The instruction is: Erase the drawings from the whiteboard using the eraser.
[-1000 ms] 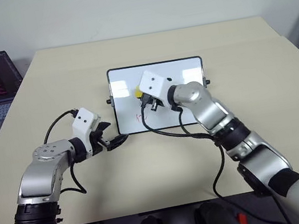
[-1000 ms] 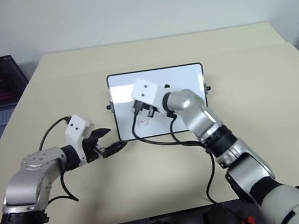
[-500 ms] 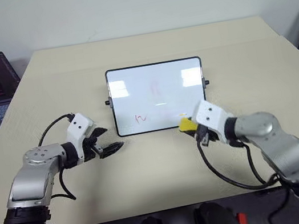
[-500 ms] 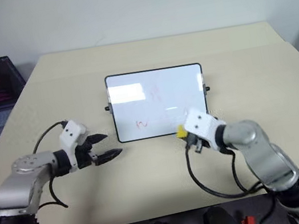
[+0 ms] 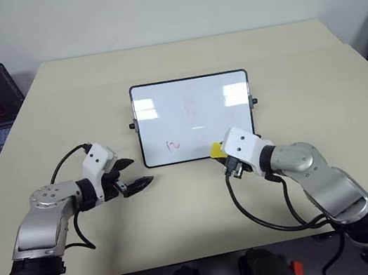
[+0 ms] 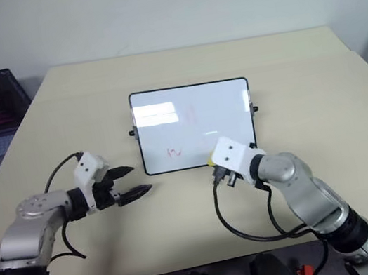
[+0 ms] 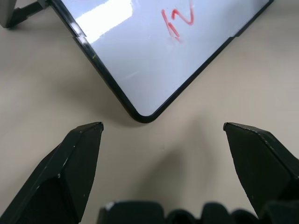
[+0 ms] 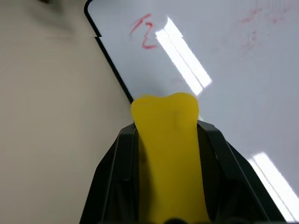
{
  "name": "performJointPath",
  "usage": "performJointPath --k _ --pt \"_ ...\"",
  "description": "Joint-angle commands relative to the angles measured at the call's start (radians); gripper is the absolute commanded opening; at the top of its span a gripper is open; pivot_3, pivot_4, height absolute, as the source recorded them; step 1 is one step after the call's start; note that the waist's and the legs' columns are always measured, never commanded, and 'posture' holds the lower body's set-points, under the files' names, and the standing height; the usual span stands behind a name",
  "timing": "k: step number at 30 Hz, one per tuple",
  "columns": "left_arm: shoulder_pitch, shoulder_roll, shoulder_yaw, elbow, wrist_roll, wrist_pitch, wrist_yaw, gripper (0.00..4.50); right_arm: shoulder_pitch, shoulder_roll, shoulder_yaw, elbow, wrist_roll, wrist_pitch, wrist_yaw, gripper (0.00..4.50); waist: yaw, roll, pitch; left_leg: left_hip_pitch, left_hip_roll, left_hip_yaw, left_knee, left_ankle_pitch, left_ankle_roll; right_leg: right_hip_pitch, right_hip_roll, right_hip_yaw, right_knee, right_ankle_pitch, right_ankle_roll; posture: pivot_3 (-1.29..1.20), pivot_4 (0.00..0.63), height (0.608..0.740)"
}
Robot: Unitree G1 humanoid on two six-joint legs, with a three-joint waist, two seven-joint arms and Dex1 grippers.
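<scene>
The right gripper pinches the eraser at the whiteboard's near edge.

Bright, even light; glare strips on whiteboard; sharp pics.

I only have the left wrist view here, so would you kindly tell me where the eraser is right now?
Observer: The eraser is clamped between the right gripper's fingers, at the whiteboard's near edge, right of centre.
Operator: Thank you. Besides the red squiggle I can see, are any marks left on the board?
Observer: Yes, fainter red drawings remain around the middle of the board, farther back than the squiggle.
Operator: And where does my left gripper sit relative to the board?
Observer: The left gripper is open over the table, just off the board's near left corner, not touching it.
</scene>
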Motion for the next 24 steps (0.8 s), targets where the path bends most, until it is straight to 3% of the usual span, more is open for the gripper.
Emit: performJointPath --k 1,14,24 --pt "0.023 -0.009 0.049 -0.011 -0.025 -0.078 -0.017 4.5 -0.08 0.05 0.038 0.065 -0.034 -0.087 -0.036 1.29 0.003 0.0 0.0 0.0 0.0 -0.001 0.0 0.0 0.0 0.0 0.0 -0.001 0.0 0.0 0.0 0.0 0.15 0.74" --pt "0.022 0.039 0.01 -0.018 0.016 0.017 -0.003 4.5 -0.411 0.213 0.187 0.63 -0.247 -0.472 -0.123 1.29 0.002 0.0 0.0 0.0 0.0 0.0 0.0 0.0 0.0 -0.001 0.0 -0.001 0.001 0.0 0.0 0.0 0.15 0.74" --pt "-0.01 -0.001 0.011 -0.047 -0.022 -0.011 -0.025 4.5 -0.365 0.203 0.235 0.724 -0.339 -0.549 -0.051 1.29 0.003 0.0 0.0 -0.001 -0.001 0.0 0.001 0.0 0.0 0.0 -0.003 -0.001 0.002 0.001 0.0 0.0 0.15 0.74"
